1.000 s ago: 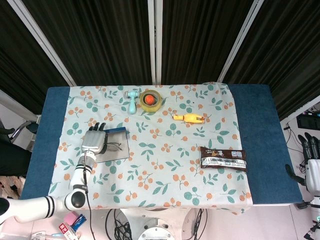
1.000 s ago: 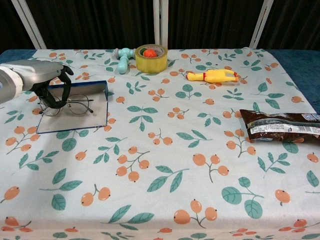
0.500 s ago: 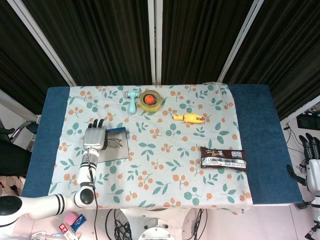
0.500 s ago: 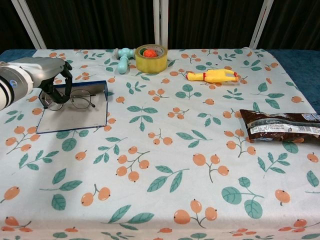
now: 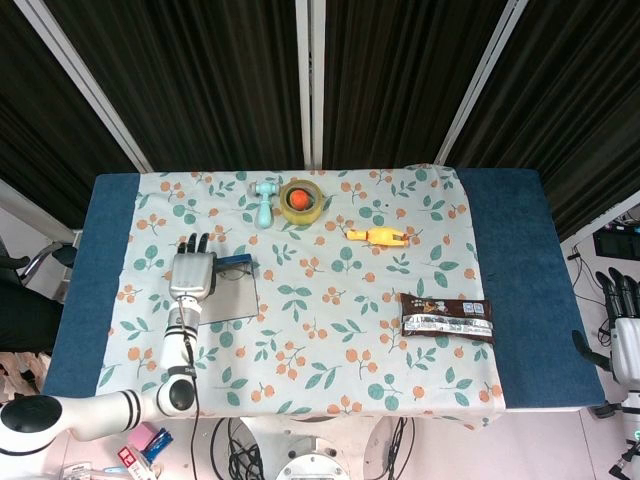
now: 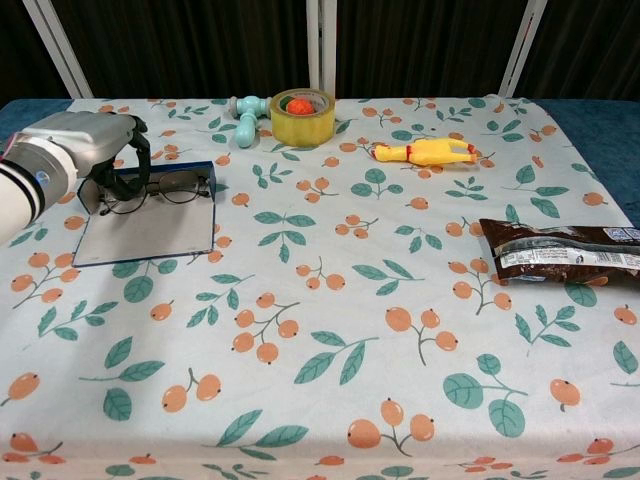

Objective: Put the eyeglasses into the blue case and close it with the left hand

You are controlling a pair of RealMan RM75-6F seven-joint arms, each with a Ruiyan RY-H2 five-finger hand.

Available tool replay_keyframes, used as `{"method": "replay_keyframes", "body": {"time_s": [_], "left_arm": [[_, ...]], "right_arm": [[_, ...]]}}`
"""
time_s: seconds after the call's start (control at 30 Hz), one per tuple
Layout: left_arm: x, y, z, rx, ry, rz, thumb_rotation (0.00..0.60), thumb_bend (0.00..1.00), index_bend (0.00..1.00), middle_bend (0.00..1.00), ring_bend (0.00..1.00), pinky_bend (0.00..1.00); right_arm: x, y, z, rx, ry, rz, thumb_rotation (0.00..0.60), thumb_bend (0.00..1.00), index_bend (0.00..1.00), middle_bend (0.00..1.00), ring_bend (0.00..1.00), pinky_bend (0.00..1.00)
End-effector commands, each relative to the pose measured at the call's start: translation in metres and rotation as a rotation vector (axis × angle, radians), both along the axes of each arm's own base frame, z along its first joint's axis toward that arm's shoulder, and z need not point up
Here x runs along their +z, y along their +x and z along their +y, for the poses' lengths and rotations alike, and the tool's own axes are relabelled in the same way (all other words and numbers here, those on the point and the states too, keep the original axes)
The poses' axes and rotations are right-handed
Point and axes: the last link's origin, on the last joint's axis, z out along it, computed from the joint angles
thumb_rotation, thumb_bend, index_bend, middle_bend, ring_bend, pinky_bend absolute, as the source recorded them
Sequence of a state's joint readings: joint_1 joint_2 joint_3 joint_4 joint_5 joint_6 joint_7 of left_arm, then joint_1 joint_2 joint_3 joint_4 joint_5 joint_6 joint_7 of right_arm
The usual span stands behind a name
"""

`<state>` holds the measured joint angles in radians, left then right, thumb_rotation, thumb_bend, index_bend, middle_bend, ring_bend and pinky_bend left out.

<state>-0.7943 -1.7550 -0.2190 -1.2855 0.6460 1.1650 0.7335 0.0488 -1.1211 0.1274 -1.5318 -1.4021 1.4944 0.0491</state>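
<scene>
The blue case lies open at the table's left, its grey-lined half flat and its blue tray at the far side. Thin dark-framed eyeglasses sit over the blue tray's near edge, and my left hand grips their left end with curled fingers. From the head view, the left hand covers the left part of the case and hides only the glasses' left part. My right hand hangs off the table's right side, fingers straight, holding nothing.
A yellow tape roll with an orange ball inside and a light-blue toy stand at the back. A yellow rubber chicken lies right of them. A brown snack packet lies at the right.
My left hand has carried the eyeglasses away from me, off the grey-lined half to the blue tray at the far side of the case. The right hand has not moved.
</scene>
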Motion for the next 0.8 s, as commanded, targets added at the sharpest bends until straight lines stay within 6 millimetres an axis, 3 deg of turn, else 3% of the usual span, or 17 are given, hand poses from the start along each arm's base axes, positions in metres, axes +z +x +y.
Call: {"method": "replay_keyframes", "body": {"time_s": [0.03,0.2,0.4,0.6,0.8], "left_arm": [[0.004,0.004,-0.006,-0.027,0.015,-0.015,0.600,0.46,0.32,0.06,0.01,0.15],[0.025,0.011,-0.037,-0.119,0.042,-0.076,0.600,0.31,0.28,0.06,0.02,0.15],[0.037,-0.004,-0.080,-0.163,-0.041,-0.094,0.600,0.17,0.23,0.06,0.02,0.15],[0.022,-0.016,-0.091,-0.135,-0.154,-0.129,0.600,0.12,0.21,0.06,0.02,0.15],[0.009,-0.020,-0.087,-0.137,-0.156,-0.132,0.600,0.10,0.19,0.06,0.02,0.15]], "right_arm": [[0.000,0.000,0.000,-0.002,0.002,-0.001,0.600,0.20,0.00,0.00,0.00,0.00],[0.001,-0.001,-0.001,-0.006,-0.002,-0.004,0.600,0.20,0.00,0.00,0.00,0.00],[0.000,-0.001,-0.004,-0.002,-0.002,-0.007,0.600,0.20,0.00,0.00,0.00,0.00],[-0.004,0.004,-0.003,0.015,0.010,-0.003,0.600,0.20,0.00,0.00,0.00,0.00],[-0.001,0.004,0.000,0.010,0.000,0.005,0.600,0.20,0.00,0.00,0.00,0.00]]}}
